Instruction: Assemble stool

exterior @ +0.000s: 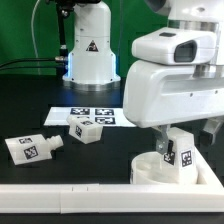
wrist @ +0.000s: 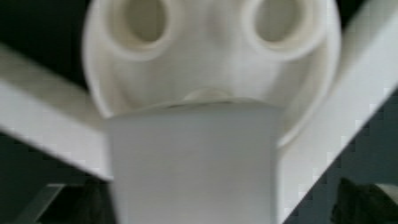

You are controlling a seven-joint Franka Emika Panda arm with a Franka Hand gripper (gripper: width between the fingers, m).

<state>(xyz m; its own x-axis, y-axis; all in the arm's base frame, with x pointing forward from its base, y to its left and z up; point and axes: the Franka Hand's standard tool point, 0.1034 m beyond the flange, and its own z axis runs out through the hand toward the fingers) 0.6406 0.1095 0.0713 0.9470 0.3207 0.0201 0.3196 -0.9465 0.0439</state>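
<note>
While the leg (exterior: 180,155) stands in the seat (exterior: 148,172), I see the gripper (exterior: 183,131) spread astride it, arm pointing straight down.

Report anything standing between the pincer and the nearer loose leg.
Nothing visible does. The open pincer hangs at the leg on the seat; the nearer loose leg lies apart toward the exterior view's left, with no part on the line between them.

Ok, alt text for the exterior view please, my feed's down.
The arm's fingers hang over the round white seat, either side of a tagged leg standing on it. Toward the exterior view's left, a loose leg and a second loose leg lie on the black table near the marker board.
</note>
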